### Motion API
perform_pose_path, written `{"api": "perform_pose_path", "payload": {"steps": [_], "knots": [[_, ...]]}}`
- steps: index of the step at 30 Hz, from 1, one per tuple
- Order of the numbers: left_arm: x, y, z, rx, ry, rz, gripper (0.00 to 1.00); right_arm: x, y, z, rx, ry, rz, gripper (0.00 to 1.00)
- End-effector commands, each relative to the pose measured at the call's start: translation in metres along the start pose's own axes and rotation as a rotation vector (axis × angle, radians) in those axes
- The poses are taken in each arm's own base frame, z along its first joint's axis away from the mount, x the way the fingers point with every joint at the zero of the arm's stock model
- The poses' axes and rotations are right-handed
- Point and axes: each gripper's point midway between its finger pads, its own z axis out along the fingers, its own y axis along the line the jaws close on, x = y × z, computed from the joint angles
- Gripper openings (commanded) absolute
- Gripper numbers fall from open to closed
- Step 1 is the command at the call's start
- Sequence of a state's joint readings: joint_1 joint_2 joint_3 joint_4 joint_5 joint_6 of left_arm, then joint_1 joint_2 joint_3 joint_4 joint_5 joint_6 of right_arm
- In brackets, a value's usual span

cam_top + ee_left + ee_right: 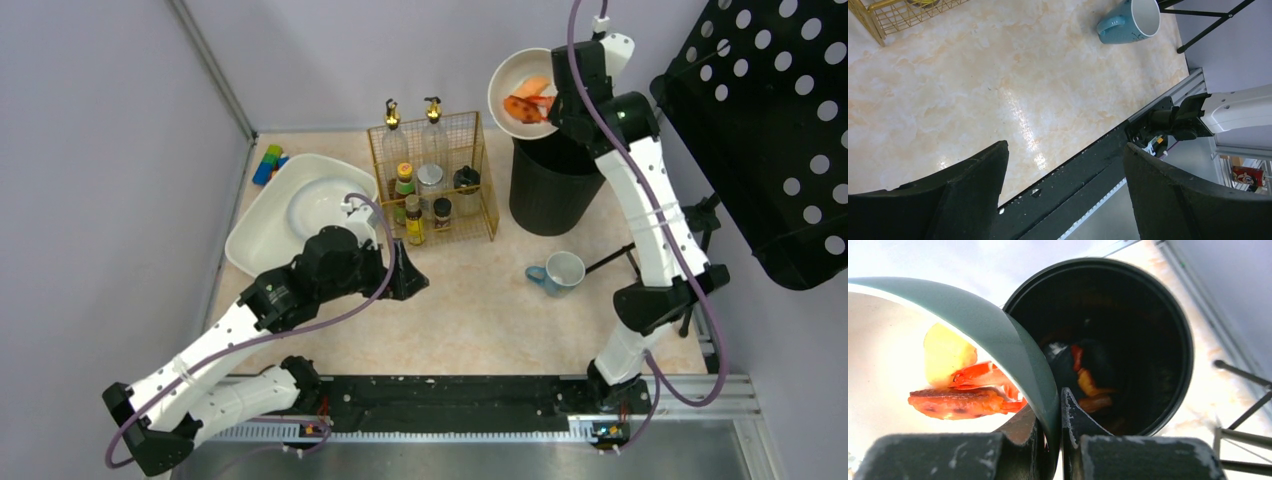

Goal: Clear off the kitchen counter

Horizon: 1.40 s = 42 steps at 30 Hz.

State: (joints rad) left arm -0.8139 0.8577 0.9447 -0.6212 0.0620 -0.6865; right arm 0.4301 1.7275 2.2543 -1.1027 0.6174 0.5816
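The kitchen counter (480, 310) is beige-peach marbled stone between grey walls. My right gripper (556, 108) is shut on the rim of a white bowl (512, 78), tilted above the black bin (550, 185). In the right wrist view the bowl's rim (998, 335) sits between my fingers, with orange and yellow food scraps (958, 400) inside it and more scraps in the bin (1093, 385). My left gripper (418, 280) is open and empty, well above the counter's middle (998, 75). A blue mug (558, 272) stands upright at the right and also shows in the left wrist view (1130, 20).
A white oval tub (290, 210) stands at the back left with coloured blocks (268, 163) behind it. A gold wire rack (435, 180) holds several bottles and jars. A black perforated panel (770, 130) on a stand is at the right.
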Motion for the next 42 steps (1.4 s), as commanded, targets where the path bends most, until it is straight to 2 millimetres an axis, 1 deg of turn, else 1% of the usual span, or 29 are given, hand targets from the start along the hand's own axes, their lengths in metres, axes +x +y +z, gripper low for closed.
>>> {"api": "perform_pose_path", "payload": {"steps": [1,6,10,16,23,26,27,28,32,36,39,41,42], "knots": [[-0.008,-0.006,0.001,0.028,-0.045,-0.003,0.89,-0.074,-0.009,-0.009,0.037,-0.282,0.142,0.0],[-0.007,-0.007,0.006,0.035,-0.034,-0.006,0.88,-0.08,-0.035,0.01,0.126,-0.312,0.136,0.0],[-0.006,-0.007,0.009,0.036,-0.029,-0.008,0.88,-0.078,-0.05,0.025,0.181,-0.314,0.119,0.0],[-0.002,-0.003,0.012,0.024,-0.022,-0.019,0.88,-0.077,-0.063,0.036,0.263,-0.35,0.051,0.0],[0.0,-0.002,0.014,0.024,-0.017,-0.028,0.88,-0.075,-0.075,0.04,0.329,-0.391,-0.035,0.0],[0.0,-0.002,0.013,0.022,-0.019,-0.025,0.88,-0.077,-0.076,0.037,0.353,-0.461,-0.08,0.0],[0.0,-0.002,0.013,0.021,-0.02,-0.026,0.88,-0.069,-0.077,0.041,0.368,-0.465,-0.12,0.0],[-0.001,-0.001,0.013,0.018,-0.021,-0.026,0.88,-0.067,-0.078,0.041,0.369,-0.483,-0.125,0.0],[0.001,0.001,0.012,0.01,-0.02,-0.025,0.88,-0.067,-0.078,0.035,0.364,-0.536,-0.172,0.0],[0.001,0.002,0.012,0.006,-0.02,-0.027,0.87,-0.075,-0.075,0.018,0.356,-0.635,-0.214,0.0],[0.001,0.001,0.011,0.01,-0.021,-0.029,0.87,-0.076,-0.069,0.01,0.36,-0.692,-0.291,0.0],[0.001,0.002,0.011,0.009,-0.022,-0.031,0.87,-0.078,-0.069,0.001,0.384,-0.75,-0.35,0.0],[0.002,0.002,0.01,0.009,-0.023,-0.032,0.87,-0.08,-0.067,-0.005,0.378,-0.797,-0.344,0.0]]}}
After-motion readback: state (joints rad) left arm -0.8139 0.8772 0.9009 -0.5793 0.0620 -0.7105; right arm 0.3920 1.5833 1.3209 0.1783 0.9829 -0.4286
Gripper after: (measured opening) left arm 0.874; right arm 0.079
